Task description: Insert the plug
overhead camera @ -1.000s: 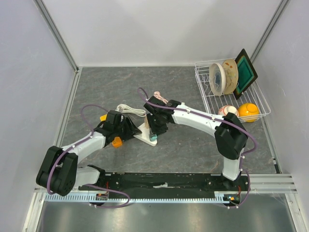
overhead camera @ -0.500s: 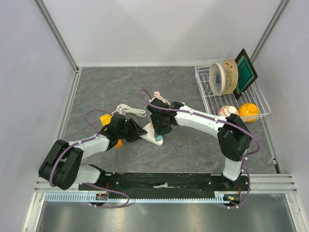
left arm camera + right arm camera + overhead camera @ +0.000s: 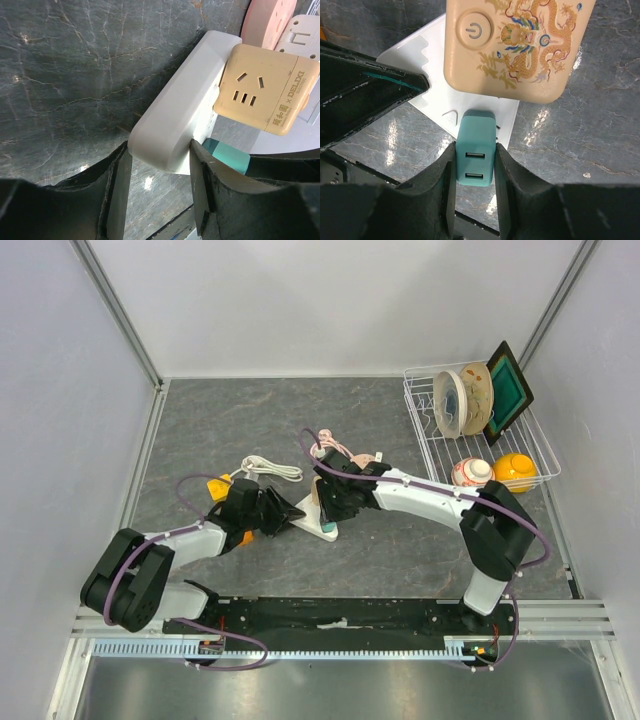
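A white power strip (image 3: 305, 522) lies on the grey table with a beige cube adapter (image 3: 265, 95) plugged into it. My left gripper (image 3: 285, 510) is shut on the strip's rounded end (image 3: 172, 125), one finger on each side. My right gripper (image 3: 335, 510) is shut on a teal USB charger plug (image 3: 476, 150) and holds it against the strip's face (image 3: 435, 95), just below the adapter's dragon-printed side (image 3: 515, 45). Short dark slots in the strip show at the plug's edge. The socket under the plug is hidden. The plug also shows in the left wrist view (image 3: 226, 156).
A white wire dish rack (image 3: 425, 430) with plates, a dark framed board, a ball and an orange object stands at the back right. The strip's coiled white cord (image 3: 268, 469) lies behind my left arm. Small orange pieces (image 3: 243, 536) lie near it.
My left gripper has moved right and closed on the strip's end. My right gripper has shifted a little right with the teal plug, and the strip has turned slightly.
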You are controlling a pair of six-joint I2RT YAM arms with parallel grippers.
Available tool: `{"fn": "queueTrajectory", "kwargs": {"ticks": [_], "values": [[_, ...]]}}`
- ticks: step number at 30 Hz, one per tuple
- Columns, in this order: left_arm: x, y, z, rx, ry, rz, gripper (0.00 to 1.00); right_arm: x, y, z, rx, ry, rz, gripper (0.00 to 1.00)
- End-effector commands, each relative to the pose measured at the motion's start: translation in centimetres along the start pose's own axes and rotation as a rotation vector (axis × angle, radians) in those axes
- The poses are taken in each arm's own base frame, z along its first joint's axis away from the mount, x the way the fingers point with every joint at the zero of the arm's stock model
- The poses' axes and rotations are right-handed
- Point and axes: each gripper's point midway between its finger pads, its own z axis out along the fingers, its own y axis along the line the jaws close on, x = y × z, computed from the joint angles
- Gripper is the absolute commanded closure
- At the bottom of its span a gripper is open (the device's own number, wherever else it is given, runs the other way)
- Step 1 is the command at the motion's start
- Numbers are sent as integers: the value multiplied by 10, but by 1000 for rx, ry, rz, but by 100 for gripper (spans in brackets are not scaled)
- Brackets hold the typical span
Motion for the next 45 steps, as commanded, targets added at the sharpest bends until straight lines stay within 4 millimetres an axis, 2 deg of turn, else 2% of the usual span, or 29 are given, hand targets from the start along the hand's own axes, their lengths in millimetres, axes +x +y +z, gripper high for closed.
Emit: {"fn": "queueTrajectory", "kwargs": {"ticks": [1,5,9,11,12,13,15,16,18,19,20,21,23,26,29,30,32,33,34,36,37,38,39,41,43,45], "values": [[36,7,-3,-9,140,-34,73,91,-50,51,123,266,-34,100],[34,5,-3,-6,136,-31,73,101,-54,53,136,278,-38,100],[35,5,-4,-14,141,-19,72,89,-47,53,128,250,-35,100],[34,6,-4,-22,137,-11,70,75,-40,48,120,210,-42,99],[33,6,-5,-25,133,0,69,69,-37,45,116,192,-43,93],[31,4,-6,-22,124,9,67,59,-30,40,97,166,-48,76],[28,7,-7,-43,106,20,66,38,-21,25,80,92,-54,56],[25,6,-8,-46,96,25,64,24,-13,16,60,52,-56,40],[23,9,-8,-66,85,40,64,-1,0,-9,25,-46,-54,25],[21,8,-8,-68,78,44,63,-17,8,-21,8,-96,-51,14],[20,9,-8,-75,72,52,63,-31,15,-39,-16,-152,-51,9],[19,10,-8,-83,73,54,63,-42,16,-49,-11,-197,-51,2],[17,8,-8,-88,67,65,61,-66,27,-81,-48,-295,-48,2],[10,2,-9,-88,47,88,55,-95,27,-119,-61,-414,-37,2],[-1,-6,-15,-108,15,134,45,-123,5,-147,-20,-521,-4,2],[-8,-10,-18,-107,-7,144,43,-133,-12,-153,6,-549,19,2],[-24,-19,-25,-121,-45,177,36,-145,-32,-168,36,-606,49,2],[-36,-24,-29,-118,-77,177,32,-155,-53,-175,71,-635,86,2],[-48,-37,-34,-99,-107,188,27,-158,-63,-183,88,-657,93,2],[-65,-42,-43,-112,-145,209,23,-167,-93,-196,153,-702,134,2],[-79,-56,-52,-98,-185,225,18,-167,-101,-207,174,-726,134,2],[-84,-54,-57,-128,-189,251,15,-169,-119,-215,220,-750,161,2],[-99,-68,-68,-118,-232,264,13,-169,-126,-221,238,-766,173,2],[-115,-78,-87,-128,-290,317,8,-164,-148,-242,287,-813,204,2],[-133,-89,-112,-162,-360,353,5,-156,-167,-265,354,-871,232,2],[-143,-102,-145,-186,-427,412,5,-147,-188,-285,443,-918,263,2]]}}
